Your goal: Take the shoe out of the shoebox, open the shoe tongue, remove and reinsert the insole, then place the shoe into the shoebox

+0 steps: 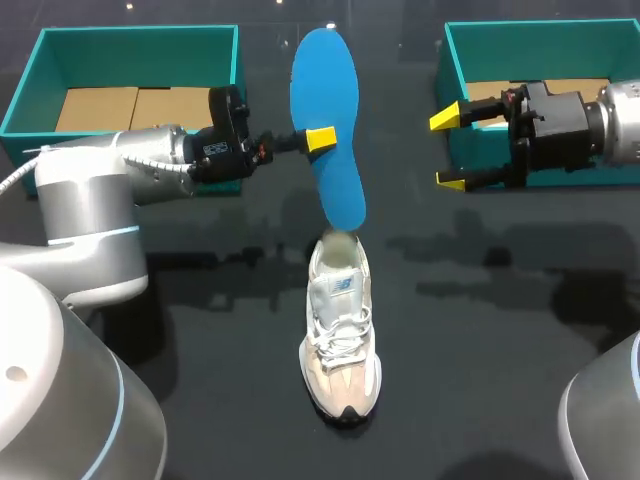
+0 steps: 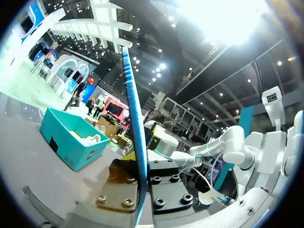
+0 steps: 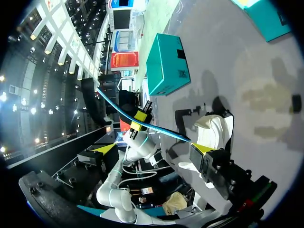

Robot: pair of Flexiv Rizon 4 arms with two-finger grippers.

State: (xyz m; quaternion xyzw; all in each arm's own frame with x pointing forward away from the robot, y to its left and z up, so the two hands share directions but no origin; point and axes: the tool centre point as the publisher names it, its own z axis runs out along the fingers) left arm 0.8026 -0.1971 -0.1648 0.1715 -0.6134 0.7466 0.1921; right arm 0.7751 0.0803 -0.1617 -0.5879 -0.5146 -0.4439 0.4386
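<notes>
While the left gripper point(image 1: 318, 139) clamps the insole point(image 1: 328, 120) near mid-length, the blue insole hangs off the table with its wide end away from the shoe point(image 1: 340, 340) and its narrower end at the shoe's heel opening. I cannot tell whether that end touches the collar or sits inside. Head view shows only one yellow tip of the left gripper; the other is hidden behind the insole. Left wrist view shows the insole edge-on, running between the two dark finger plates, both pressed to it.

The shoe is white and beige and stands upright on the dark table point(image 1: 500, 350), outside both boxes. Its toe points to the near edge and its laces are in place. Its inside is hard to make out.

The right gripper point(image 1: 447, 150) is spread wide and holds nothing. It sits over the near left corner of the right box point(image 1: 450, 40), well apart from the insole. The right box is cut off at the view's edge. The left arm covers part of the front wall of the left box point(image 1: 40, 70). Both teal boxes show brown cardboard inside.
</notes>
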